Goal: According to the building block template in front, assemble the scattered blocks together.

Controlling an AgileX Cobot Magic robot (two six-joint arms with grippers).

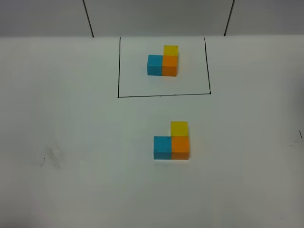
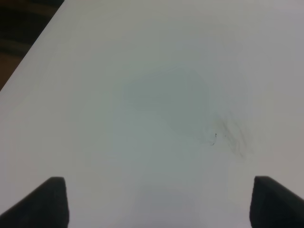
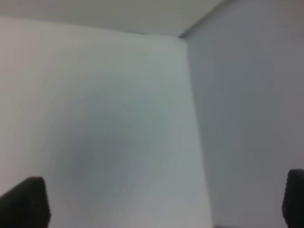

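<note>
Left gripper: we see the left gripper (image 2: 159, 202) with its two dark fingertips spread wide over bare white worktop (image 1: 71, 180), nothing between them.
Right gripper: the right gripper (image 3: 164, 202) is likewise spread wide and carrying nothing, hanging near the worktop's edge beside a grey wall (image 3: 247, 118).
Scattered blocks, place: the three small matte cubes sit toward the near middle of the worktop, a little right of centre, well apart from both grippers.
Scattered blocks, look: the sky-blue cube (image 1: 162, 147) touches the orange cube (image 1: 180, 147) on its left; the yellow cube (image 1: 179, 128) touches the orange one on its far side. We judge this L matches the template, so the build looks finished.
Handling: we judge the cubes light, stiff and not fragile, with matte faces that should not slip. They look merely pushed together, so a nudge would split them.
Where to hold: we would pinch a single cube across two free opposite faces.
Template: the fixed blue, orange and yellow building block template (image 1: 164, 61) lies beyond, toward the far edge, inside a thin black drawn rectangle (image 1: 164, 95).
</note>
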